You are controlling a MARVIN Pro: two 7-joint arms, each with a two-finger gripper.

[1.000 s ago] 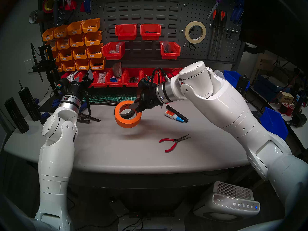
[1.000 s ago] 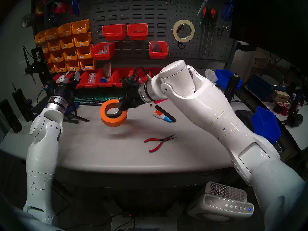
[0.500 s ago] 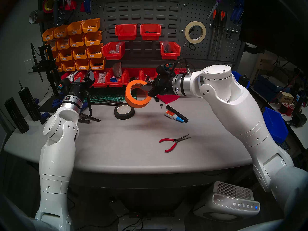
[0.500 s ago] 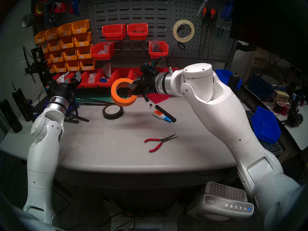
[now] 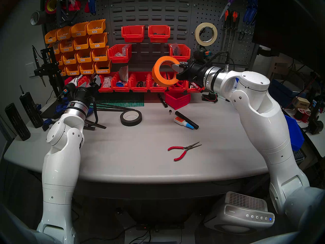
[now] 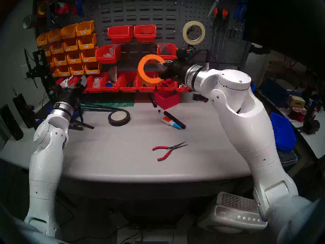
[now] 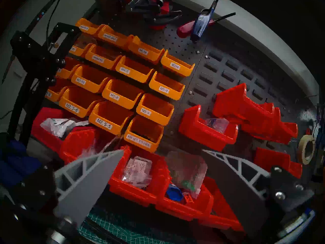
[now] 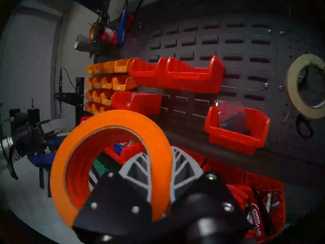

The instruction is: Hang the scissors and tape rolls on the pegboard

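Note:
My right gripper (image 5: 175, 69) (image 6: 162, 67) (image 8: 161, 164) is shut on the wide orange tape roll (image 5: 158, 71) (image 6: 142, 71) (image 8: 112, 118). It holds the roll upright in the air in front of the red bins, left of and below the pegboard (image 5: 207, 13) (image 8: 290, 150). The cream masking tape roll (image 5: 197, 34) (image 6: 184, 33) (image 8: 292, 85) hangs on a pegboard hook. The scissors' black loop handle (image 8: 304, 125) hangs just below it; in the head views my right wrist hides it. My left gripper (image 5: 90, 81) (image 7: 162, 150) is open and empty at the table's back left.
A black tape roll (image 5: 131, 124), a glue bottle with a black marker (image 5: 182, 122) and red-handled pliers (image 5: 174, 147) lie on the table. Red bins (image 5: 139, 83) line the back; a loose red bin (image 5: 177, 99) stands before them. The louvred panel (image 5: 149, 9) is left of the pegboard.
My right gripper has lifted the orange roll off the black roll on the table and carried it up and to the right, toward the pegboard. The left arm has hardly moved.

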